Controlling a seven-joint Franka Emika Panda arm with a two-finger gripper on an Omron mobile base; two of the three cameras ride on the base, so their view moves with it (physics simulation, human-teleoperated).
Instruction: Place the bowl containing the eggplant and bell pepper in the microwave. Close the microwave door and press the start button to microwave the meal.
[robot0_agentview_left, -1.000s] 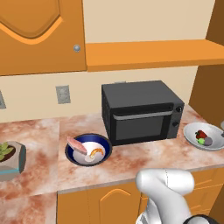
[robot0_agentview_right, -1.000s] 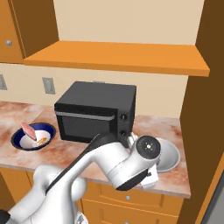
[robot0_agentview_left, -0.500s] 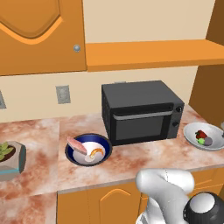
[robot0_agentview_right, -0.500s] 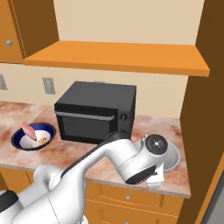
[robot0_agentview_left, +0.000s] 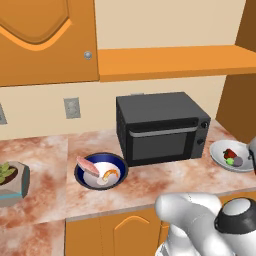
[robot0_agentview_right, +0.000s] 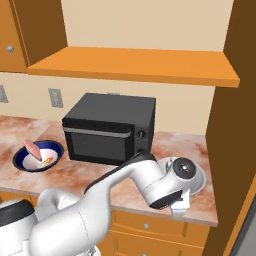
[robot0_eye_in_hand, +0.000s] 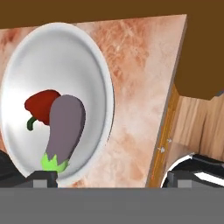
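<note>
Hovering released, the hand (robot0_eye_in_hand: 109, 179) sits over the wide pale grey-white bowl (robot0_eye_in_hand: 103, 78); best to pinch its near rim, clear of the purple eggplant (robot0_eye_in_hand: 65, 124).

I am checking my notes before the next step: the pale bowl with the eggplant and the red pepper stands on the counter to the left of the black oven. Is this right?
Not quite. In the left base view the pale bowl with the eggplant and red pepper stands on the counter to the right of the black oven, not the left.
</note>
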